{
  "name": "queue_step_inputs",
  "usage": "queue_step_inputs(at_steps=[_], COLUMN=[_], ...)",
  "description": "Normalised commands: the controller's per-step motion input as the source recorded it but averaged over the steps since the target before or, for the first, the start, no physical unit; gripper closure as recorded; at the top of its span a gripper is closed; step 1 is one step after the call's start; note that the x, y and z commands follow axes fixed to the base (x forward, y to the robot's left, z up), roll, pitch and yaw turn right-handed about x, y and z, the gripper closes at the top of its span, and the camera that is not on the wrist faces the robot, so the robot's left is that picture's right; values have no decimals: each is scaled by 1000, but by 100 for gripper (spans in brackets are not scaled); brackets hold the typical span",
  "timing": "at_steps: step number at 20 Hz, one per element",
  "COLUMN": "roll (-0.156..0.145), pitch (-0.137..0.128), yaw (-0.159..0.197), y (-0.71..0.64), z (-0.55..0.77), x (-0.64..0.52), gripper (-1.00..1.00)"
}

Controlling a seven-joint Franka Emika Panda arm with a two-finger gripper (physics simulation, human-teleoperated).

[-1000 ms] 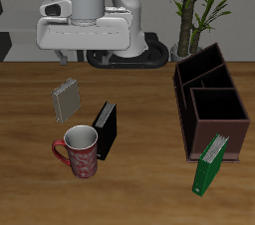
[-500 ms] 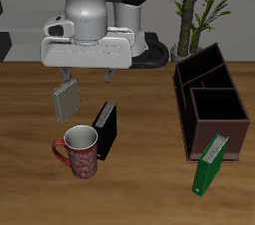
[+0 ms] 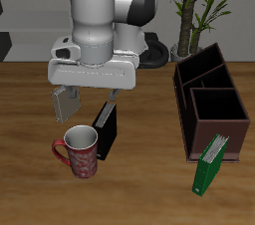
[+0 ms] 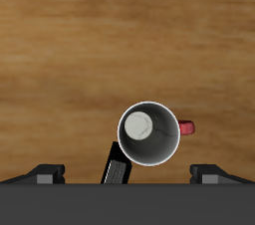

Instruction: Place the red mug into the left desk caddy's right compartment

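Note:
The red mug [image 3: 82, 151] stands upright near the table's front edge, its handle pointing away from the black book beside it. In the wrist view the red mug [image 4: 150, 134] shows its white inside from above, with the handle [image 4: 186, 127] sticking out. My gripper [image 3: 86, 101] is open wide and empty, hovering above and slightly behind the mug; in the wrist view my gripper [image 4: 127, 174] has one fingertip [image 4: 45, 172] on each side. The left desk caddy [image 3: 184, 105] is a dark brown box far across the table. Its right compartment [image 3: 217, 107] is open and holds nothing.
A black book [image 3: 105, 127] stands right beside the mug, under the gripper. A small grey book stands behind the mug, near one finger. A green book [image 3: 210, 162] stands in front of the caddy. A potted plant [image 3: 197, 5] stands behind the caddy.
The gripper has come down and forward toward the mug, from high at the back to just above it. The mug, books and caddy have not moved.

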Motion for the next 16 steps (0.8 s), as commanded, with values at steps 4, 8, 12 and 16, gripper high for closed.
queue_step_inputs(at_steps=[4,8,12,16], roll=[-16,-3,-10,-5], pitch=[12,19,35,34], yaw=[-7,-16,-14,-3], y=[-5,24,6,33], z=[-247,-219,-346,-298], x=[77,72,98,77], gripper=[-100,-100,-100,-100])
